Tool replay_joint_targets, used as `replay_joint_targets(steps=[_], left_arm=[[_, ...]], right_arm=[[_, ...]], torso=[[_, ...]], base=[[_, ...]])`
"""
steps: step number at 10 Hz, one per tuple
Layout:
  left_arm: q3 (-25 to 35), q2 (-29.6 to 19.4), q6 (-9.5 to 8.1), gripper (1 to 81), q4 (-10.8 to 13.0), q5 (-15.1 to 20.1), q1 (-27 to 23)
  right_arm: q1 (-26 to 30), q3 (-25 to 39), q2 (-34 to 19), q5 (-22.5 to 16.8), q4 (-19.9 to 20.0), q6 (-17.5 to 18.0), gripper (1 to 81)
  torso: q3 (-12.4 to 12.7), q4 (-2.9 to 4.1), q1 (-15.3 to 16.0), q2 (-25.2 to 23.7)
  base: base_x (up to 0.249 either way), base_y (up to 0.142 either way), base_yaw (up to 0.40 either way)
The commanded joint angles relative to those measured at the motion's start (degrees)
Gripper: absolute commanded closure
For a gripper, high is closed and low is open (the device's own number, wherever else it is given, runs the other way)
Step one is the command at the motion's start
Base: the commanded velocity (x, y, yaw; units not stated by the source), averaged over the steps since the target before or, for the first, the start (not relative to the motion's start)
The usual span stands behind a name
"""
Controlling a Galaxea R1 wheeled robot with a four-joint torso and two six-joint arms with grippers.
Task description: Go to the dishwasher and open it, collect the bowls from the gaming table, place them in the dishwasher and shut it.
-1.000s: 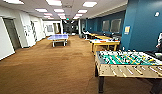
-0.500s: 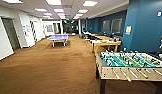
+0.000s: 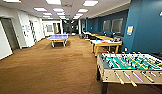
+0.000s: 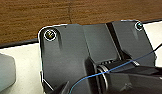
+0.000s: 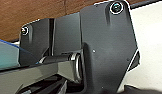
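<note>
The robot is rolling through a big room with a brown carpet floor (image 3: pixel 47 72). Since a second ago the whole head view has slid a little, and the wooden table-football table with the green field and rods (image 3: pixel 129 67) sits a bit nearer and lower at the right. That means the camera moved with the robot, not the things. So the robot looks to be on a driving step, and no bowl has been picked up in these pictures.

Farther back stands a blue ping-pong table (image 3: pixel 58 38) in the middle of the room. Along the dark blue wall (image 3: pixel 147 27) there is a yellow-topped counter with wooden legs (image 3: pixel 105 43), and more counters stand in a row behind it. Something small lies on the yellow one, but it is too blurry to name.

The dishwasher, the small round bowls and the white gaming table cannot be made out from here, so where they are cannot be told. No open box, basket or rack with things in it can be seen.

The wrist views look down past dark robot parts at carpet and a pale surface. Whether the left tool or the right tool is released or clenched cannot be told.
</note>
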Motion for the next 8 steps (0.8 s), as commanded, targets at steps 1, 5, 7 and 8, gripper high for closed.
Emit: replay_joint_targets(steps=[1, 5, 7, 8], left_arm=[[-0.06, -0.16, 0.12, 1.0, 0.23, 2.49, -2.67], [-0.06, -0.16, 0.12, 1.0, 0.32, 2.4, -2.67], [-0.06, -0.16, 0.12, 1.0, 0.32, 2.49, -2.67], [-0.06, -0.16, 0.12, 1.0, 0.23, 2.4, -2.67]], right_arm=[[3.42, 0.23, 0.26, -2.79, -0.32, -0.16, 1.0], [3.24, 0.23, 0.35, -2.79, -0.23, -0.07, 1.0], [3.15, 0.23, 0.35, -2.79, -0.23, -0.07, 1.0], [3.06, 0.23, 0.35, -2.79, -0.23, -0.07, 1.0]], torso=[[0.0, 0.0, 0.0, 0.0], [0.0, 0.0, -0.02, 0.02], [0.02, 0.0, -0.03, -0.05], [0.0, 0.0, -0.03, 0.0]], base=[[0.165, 0.0, 0.0], [0.164, 0.0, 0.0], [0.157, 0.0, 0.0], [0.152, 0.0, 0.0]])
